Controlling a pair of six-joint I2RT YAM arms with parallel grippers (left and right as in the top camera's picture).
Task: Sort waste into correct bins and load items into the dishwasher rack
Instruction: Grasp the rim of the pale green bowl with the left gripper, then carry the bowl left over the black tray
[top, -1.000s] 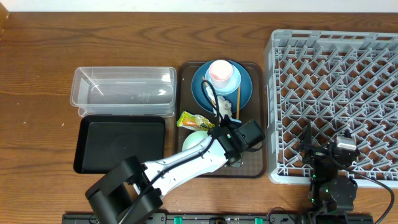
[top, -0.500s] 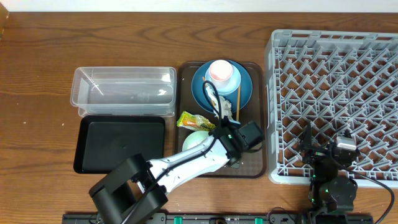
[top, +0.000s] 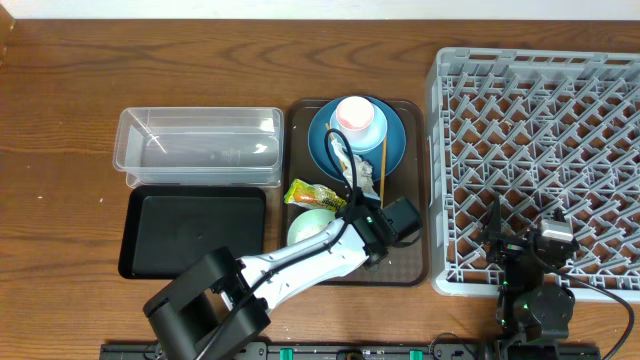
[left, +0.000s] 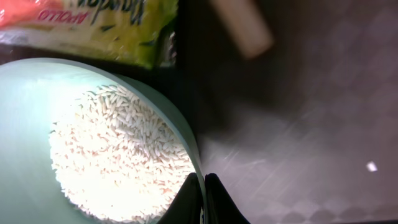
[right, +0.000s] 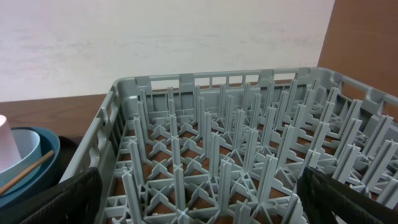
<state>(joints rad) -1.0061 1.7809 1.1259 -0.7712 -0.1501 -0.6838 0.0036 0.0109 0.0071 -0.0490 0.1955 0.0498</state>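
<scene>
The mint-green bowl (top: 312, 226) stands mouth up on the brown tray (top: 405, 266), round, so without a long axis. It seems stiff, light and smooth; its loose rice grains (left: 118, 155) would spill if tilted. The left pincer (left: 203, 190) is closed on its thin rim, a sensible hold. The right pincer (right: 199, 208) gapes wide, empty, over the dishwasher rack (top: 540, 120).

A mint-green bowl (left: 25, 93) holds rice grains (left: 118, 155) beside the yellow-green wrapper (left: 106, 25)

Dark wood-grain table (top: 60, 120), pale wall (right: 155, 37) behind — soft, even light
</scene>
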